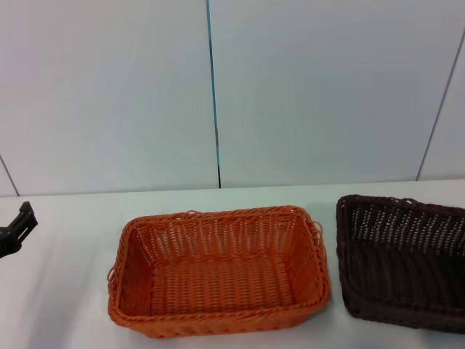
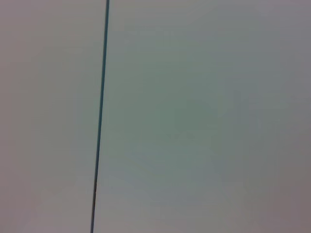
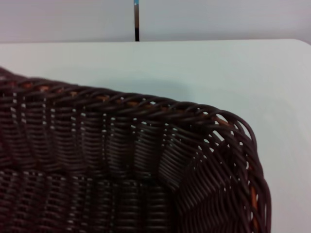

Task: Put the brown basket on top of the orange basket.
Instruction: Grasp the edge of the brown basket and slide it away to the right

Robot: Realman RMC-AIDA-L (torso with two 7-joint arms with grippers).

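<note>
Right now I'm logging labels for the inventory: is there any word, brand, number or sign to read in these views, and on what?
None: no text, label, number or sign shows in any view.
The orange basket: plain weave, no tag.
The brown basket: plain weave, no tag, also close up in the right wrist view.
The table and the wall panels: bare, unmarked.
The left tool at the table's left edge: no marking legible.

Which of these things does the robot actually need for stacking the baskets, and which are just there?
Needed for the job:
- brown basket, on the table's right side
- orange basket, beside it, apart

Just there:
- white table
- wall panels behind
- left gripper, idle at the table's left edge
</note>
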